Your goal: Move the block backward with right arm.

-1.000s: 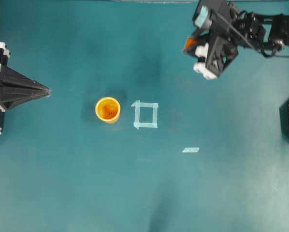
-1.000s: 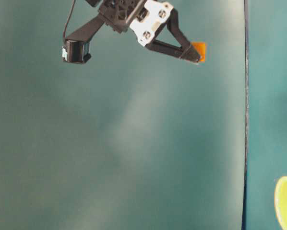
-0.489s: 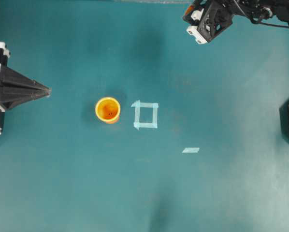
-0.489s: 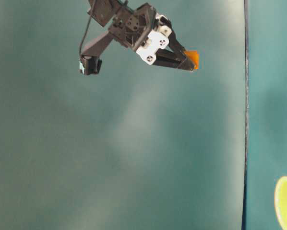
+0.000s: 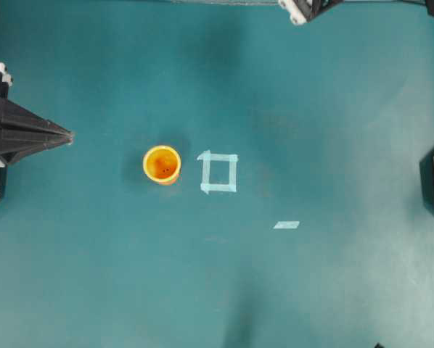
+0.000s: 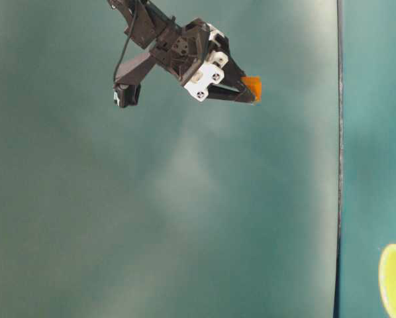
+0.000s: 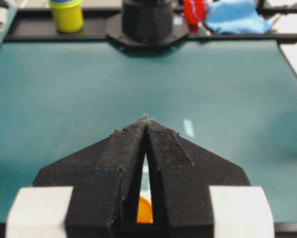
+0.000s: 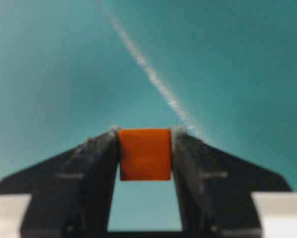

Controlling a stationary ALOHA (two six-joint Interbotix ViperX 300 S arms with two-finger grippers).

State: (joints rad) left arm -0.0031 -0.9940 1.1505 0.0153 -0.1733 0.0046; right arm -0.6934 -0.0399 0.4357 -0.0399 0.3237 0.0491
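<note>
The right end effector (image 8: 144,148) pinches the block (image 8: 144,154) between its fingertips, clear of the surface (image 5: 333,116). Over the last second it has carried the block toward the far edge, and in the overhead view it has slid almost out of frame at the top, only a sliver showing (the block itself is hidden there). That suggests the backward travel is well along, with lowering and release yet to come. The left end effector (image 7: 145,130) sits pressed together at its own side, holding nothing. Counted: one block, one yellow-orange cup (image 5: 162,164), one tape square (image 5: 219,172), one loose tape strip (image 5: 286,225).
</note>
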